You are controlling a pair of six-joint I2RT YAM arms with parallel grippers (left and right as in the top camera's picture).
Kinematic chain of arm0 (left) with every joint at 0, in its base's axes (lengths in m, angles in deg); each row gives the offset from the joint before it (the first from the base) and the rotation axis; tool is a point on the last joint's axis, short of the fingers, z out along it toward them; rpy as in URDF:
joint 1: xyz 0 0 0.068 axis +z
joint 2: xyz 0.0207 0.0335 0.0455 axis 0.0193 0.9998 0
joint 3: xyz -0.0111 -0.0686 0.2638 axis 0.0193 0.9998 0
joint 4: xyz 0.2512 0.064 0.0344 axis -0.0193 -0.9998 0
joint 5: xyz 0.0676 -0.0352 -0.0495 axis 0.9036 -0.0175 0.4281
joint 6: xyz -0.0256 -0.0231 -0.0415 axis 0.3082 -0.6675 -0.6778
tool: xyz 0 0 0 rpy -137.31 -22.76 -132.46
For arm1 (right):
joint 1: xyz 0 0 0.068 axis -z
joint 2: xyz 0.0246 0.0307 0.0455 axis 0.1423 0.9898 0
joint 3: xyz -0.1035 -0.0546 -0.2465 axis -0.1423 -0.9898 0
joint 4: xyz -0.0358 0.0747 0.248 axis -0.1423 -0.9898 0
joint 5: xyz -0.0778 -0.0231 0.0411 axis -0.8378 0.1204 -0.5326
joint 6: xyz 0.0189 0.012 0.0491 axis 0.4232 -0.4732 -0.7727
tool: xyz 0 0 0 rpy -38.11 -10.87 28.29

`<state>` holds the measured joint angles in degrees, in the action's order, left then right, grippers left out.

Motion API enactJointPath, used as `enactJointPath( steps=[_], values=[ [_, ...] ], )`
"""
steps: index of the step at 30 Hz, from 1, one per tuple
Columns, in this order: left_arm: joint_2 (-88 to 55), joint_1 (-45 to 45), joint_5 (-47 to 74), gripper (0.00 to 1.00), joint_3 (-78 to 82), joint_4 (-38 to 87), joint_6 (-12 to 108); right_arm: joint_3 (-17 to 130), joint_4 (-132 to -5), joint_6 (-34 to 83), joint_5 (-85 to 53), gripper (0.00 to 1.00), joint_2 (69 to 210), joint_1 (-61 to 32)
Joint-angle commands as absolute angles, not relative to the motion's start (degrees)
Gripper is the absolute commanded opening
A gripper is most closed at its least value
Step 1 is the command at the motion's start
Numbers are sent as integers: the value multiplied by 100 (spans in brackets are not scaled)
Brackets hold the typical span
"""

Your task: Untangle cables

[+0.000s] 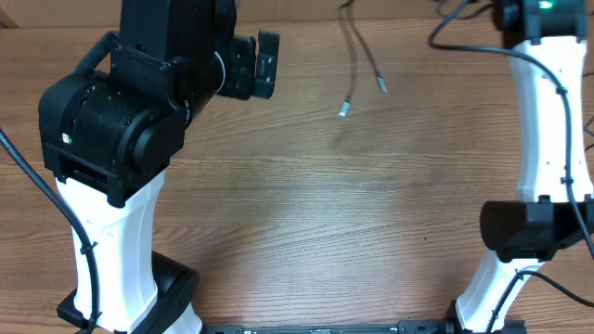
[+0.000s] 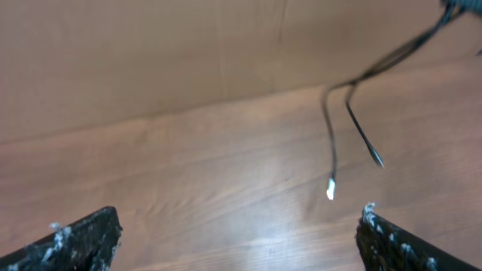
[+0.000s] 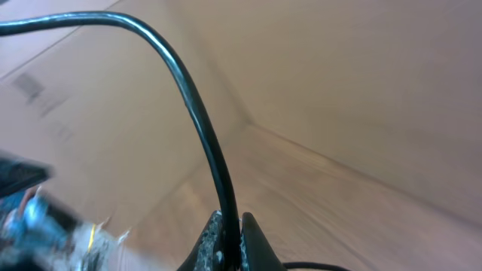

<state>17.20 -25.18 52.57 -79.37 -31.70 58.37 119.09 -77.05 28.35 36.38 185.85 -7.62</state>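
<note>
Thin black cables [image 1: 357, 51] hang down over the far middle of the wooden table, two ends with small silver plugs [image 1: 344, 109] dangling free. They also show in the left wrist view [image 2: 331, 143], ahead and to the right. My right gripper [image 3: 230, 226] is shut on a black cable [image 3: 199, 120] that rises between its fingers and curves off to the left. My left gripper [image 2: 237, 237] is open and empty, left of the hanging ends. In the overhead view it sits at the top, just left of the middle.
The wooden table [image 1: 306, 204] has a brown cardboard wall [image 2: 151, 53] along its far edge. The left arm's black body [image 1: 111, 121] and the right arm's white link [image 1: 548, 121] stand at the sides.
</note>
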Motion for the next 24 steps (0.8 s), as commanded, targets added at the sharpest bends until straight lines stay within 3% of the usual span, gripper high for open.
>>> enactJointPath(
  steps=[1, 7, 13, 24],
  values=[
    [1764, -2544, 5209, 100, -7928, -2888, 5837, 11951, -8096, 2620, 2932, 4, 18607, -303],
    [2134, -2518, 5080, 99, -7913, -2786, 5791, 11951, -9434, 3315, 1929, 4, 18607, 685],
    [2662, -2507, 5036, 100, -7913, -2274, 4783, 11951, -10102, 3532, 860, 4, 18607, 1581],
    [3388, -2533, 3139, 100, -7913, -1964, 3605, 11951, -10470, 3235, -2318, 4, 18607, 2772]
  ],
)
